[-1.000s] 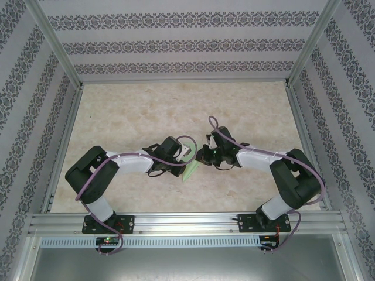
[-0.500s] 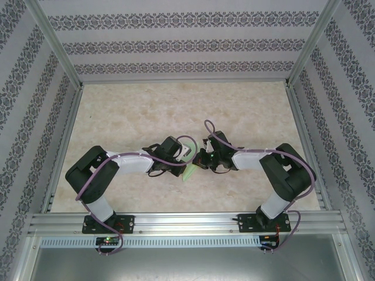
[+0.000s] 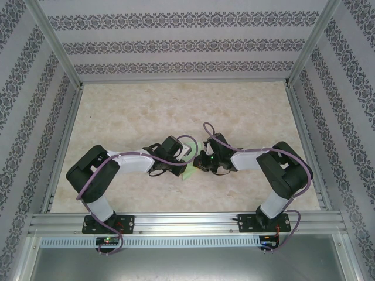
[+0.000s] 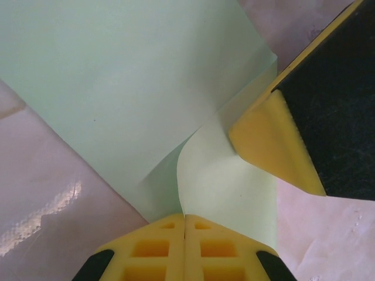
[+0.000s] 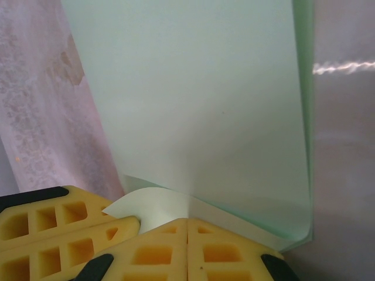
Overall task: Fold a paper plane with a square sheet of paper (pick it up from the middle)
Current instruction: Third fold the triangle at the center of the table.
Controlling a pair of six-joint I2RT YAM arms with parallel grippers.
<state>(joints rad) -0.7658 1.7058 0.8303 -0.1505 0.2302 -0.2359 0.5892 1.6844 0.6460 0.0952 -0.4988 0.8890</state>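
Note:
The square sheet of paper is pale green and partly folded, lying on the table between the two arms. In the left wrist view the sheet has one flap curling up beside my left gripper, which is shut with its tips pressed onto the paper. One yellow finger of the right gripper touches the raised flap. In the right wrist view my right gripper is shut, its tips on the sheet where a pale corner curls up. The left gripper's fingers lie beside it. From above, the left gripper and right gripper nearly meet.
The marbled tabletop stretches open behind the arms. Patterned walls and aluminium posts enclose it on three sides. A metal rail holding both bases runs along the near edge.
The right arm has reached left and down, bringing its gripper onto the paper right beside the left gripper. The left arm and the paper have stayed put.

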